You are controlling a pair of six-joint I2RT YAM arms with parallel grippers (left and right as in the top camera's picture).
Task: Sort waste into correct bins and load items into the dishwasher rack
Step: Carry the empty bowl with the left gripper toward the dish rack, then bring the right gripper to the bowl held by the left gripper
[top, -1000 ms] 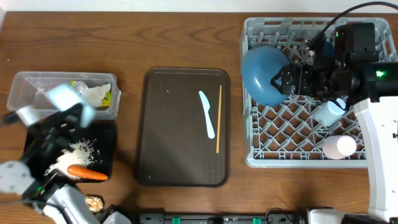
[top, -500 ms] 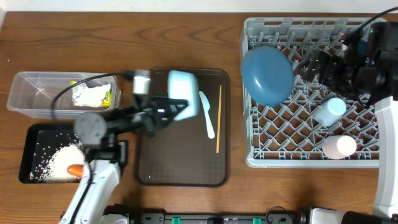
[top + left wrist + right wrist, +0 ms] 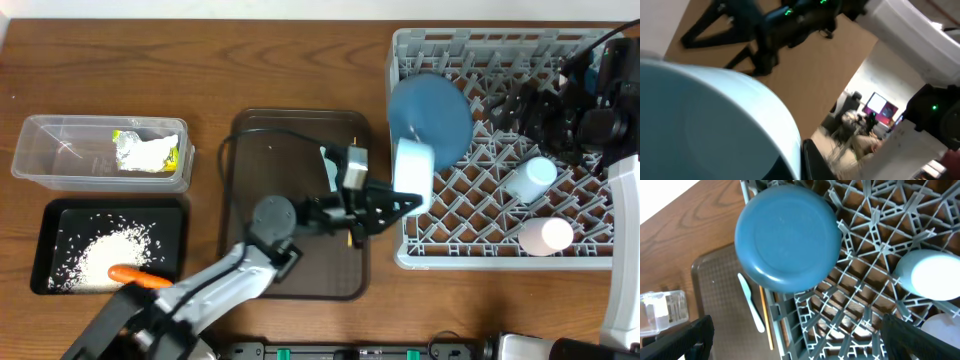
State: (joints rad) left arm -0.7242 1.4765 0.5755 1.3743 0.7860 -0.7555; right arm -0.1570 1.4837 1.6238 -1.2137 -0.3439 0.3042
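Wooden tabletop with brown serving tray [image 3: 260, 150] in the middle: left gripper [image 3: 398, 203] reaches across it, fingers closed on the small white bowl [image 3: 413, 172]. The bowl is held tilted on edge right at the left wall of the dishwasher rack [image 3: 500, 262], likely so it slots between pegs beside the blue bowl [image 3: 430, 118] leaning bottom up there. Right gripper [image 3: 799, 339] hangs over the rack, fingers spread wide and empty, probably leaving room for the bowl; light blue cup [image 3: 528, 178] and pink cup [image 3: 545, 236] sit in the rack, pale blue knife [image 3: 751, 305] and chopstick [image 3: 766, 320] lie on the tray, not yet loaded.
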